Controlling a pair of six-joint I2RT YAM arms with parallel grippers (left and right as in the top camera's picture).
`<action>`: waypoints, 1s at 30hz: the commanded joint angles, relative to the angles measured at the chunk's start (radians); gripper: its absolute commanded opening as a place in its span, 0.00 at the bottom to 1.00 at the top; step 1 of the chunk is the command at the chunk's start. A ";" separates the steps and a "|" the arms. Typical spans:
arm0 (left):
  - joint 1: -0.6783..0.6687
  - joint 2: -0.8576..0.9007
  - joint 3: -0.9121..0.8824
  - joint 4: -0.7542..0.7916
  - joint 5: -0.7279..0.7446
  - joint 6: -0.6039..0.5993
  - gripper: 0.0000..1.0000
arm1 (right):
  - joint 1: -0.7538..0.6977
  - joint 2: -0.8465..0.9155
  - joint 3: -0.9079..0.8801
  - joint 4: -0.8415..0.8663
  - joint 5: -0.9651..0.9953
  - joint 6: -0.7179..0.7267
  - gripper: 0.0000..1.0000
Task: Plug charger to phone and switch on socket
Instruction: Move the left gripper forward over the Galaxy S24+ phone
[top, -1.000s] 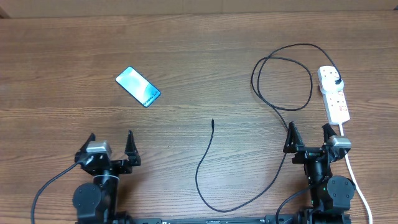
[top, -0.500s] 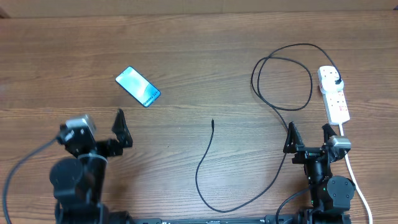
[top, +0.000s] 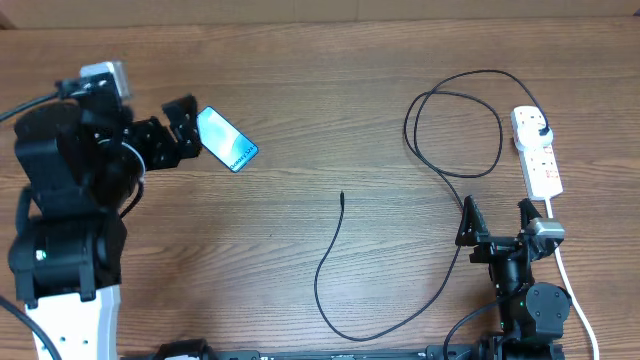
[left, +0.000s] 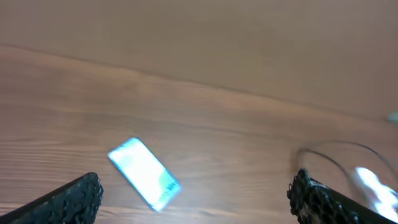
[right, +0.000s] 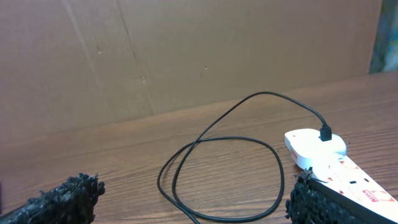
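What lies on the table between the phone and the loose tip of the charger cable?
Nothing. In the overhead view, only bare wooden table separates the phone from the charger tip.

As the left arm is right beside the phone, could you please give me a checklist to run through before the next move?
1. The left gripper is open: ok, its fingers are spread wide in the wrist view.
2. The phone lies flat, screen up, nothing on it: ok.
3. The charger plug sits in the socket: ok, at its far end.
4. The charger tip is free to pick up: ok, it lies loose between the arms, apart from the phone.
5. The socket is switched on: cannot tell.
6. The right gripper is open and empty: ok.
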 joint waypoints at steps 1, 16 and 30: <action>0.005 0.035 0.032 -0.001 0.142 0.015 1.00 | 0.007 -0.009 -0.011 0.003 0.006 -0.004 1.00; 0.001 0.508 0.457 -0.361 -0.029 -0.395 1.00 | 0.007 -0.009 -0.011 0.003 0.006 -0.004 1.00; -0.121 0.861 0.589 -0.497 -0.231 -0.549 1.00 | 0.007 -0.009 -0.010 0.003 0.006 -0.004 1.00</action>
